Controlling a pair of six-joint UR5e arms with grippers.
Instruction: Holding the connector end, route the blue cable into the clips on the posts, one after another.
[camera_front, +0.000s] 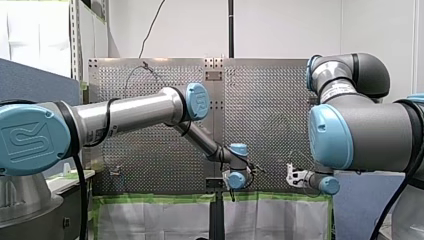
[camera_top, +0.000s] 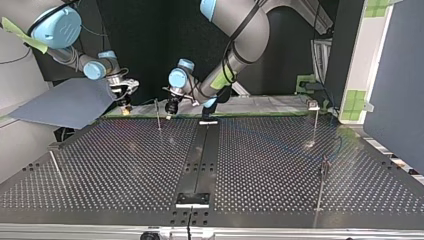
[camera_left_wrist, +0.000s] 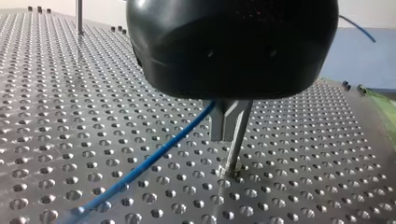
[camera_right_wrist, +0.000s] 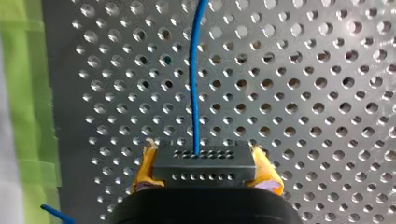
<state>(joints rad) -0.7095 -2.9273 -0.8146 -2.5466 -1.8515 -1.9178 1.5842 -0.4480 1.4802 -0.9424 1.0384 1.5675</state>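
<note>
Between my right gripper's (camera_right_wrist: 204, 173) yellow pads (camera_right_wrist: 144, 169) sits the clamped connector (camera_right_wrist: 204, 161), blue cable (camera_right_wrist: 194, 70) leaving at 12 o'clock; my left gripper (camera_left_wrist: 229, 136) is closed, a post (camera_left_wrist: 232, 157) just beneath.

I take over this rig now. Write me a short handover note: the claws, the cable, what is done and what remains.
Right claw: shut on the black connector, with the blue cable leading ahead of it.
Left claw: shut on the blue cable, just above a post.
Done: cable visibly routed by two posts.
To do: the remaining posts, probably this one first.
</note>
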